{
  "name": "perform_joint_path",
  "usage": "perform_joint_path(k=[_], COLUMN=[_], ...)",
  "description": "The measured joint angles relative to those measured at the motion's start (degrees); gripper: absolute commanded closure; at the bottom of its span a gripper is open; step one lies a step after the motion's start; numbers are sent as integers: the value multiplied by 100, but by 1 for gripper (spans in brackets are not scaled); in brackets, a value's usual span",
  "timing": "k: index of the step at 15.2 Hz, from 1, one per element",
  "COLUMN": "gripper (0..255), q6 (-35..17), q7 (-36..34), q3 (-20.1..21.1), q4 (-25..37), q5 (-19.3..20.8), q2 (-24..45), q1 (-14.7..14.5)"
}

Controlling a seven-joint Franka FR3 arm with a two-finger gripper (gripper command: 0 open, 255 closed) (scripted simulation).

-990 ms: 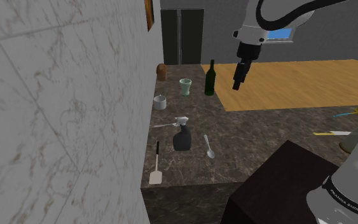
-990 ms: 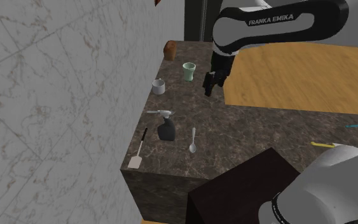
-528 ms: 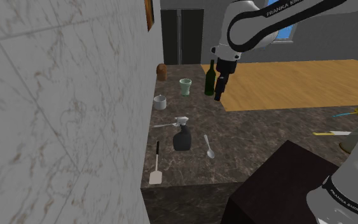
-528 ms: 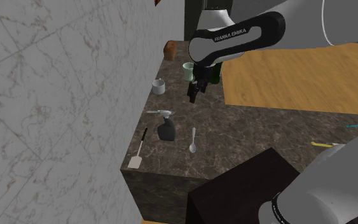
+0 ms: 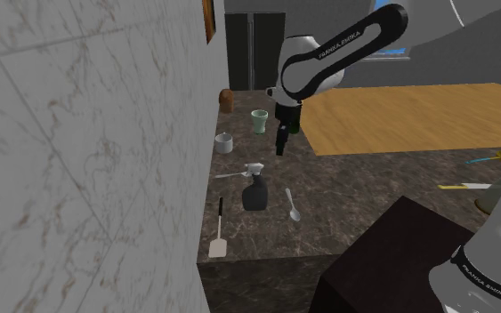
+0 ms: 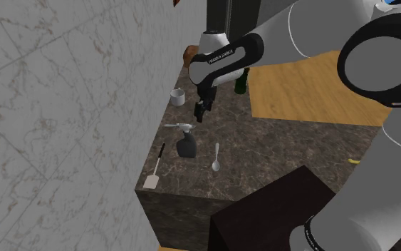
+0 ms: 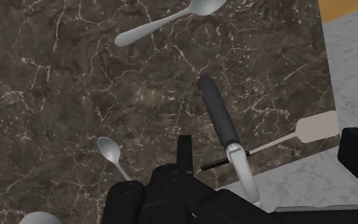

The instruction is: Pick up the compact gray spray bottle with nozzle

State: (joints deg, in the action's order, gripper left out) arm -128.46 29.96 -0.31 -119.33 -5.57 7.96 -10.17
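Dark veined stone under a pale marble wall

The countertop [image 5: 355,191] was dark brown marble with thin whitish veins. The spray bottle [image 5: 255,191] was charcoal with a light grey nozzle. Beside it lay a silvery spoon [image 5: 293,206] and a black-handled, cream-bladed spatula [image 5: 219,231]. Beyond it stood a pale green cup [image 5: 258,122], a white cup [image 5: 224,142] and a dark green bottle [image 6: 240,87]. The wall [image 5: 88,151] was white with faint brown veins.

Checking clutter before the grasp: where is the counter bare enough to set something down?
Bare counter spans from the spoon to the shoulder view's right. Crowded near the wall: spray bottle, spatula, white cup.
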Motion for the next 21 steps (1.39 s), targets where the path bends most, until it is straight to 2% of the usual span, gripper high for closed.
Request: perform_joint_path(k=[6, 14, 15, 21], gripper=[0, 0, 255, 255], q6=[-289, -757, -780, -808], q7=[307, 398, 404, 410], q3=[180, 216, 215, 216], q4=[873, 895, 903, 907], q5=[31, 19, 18, 16], q2=[1208, 1707, 1738, 1762], q1=[-140, -159, -157, -155])
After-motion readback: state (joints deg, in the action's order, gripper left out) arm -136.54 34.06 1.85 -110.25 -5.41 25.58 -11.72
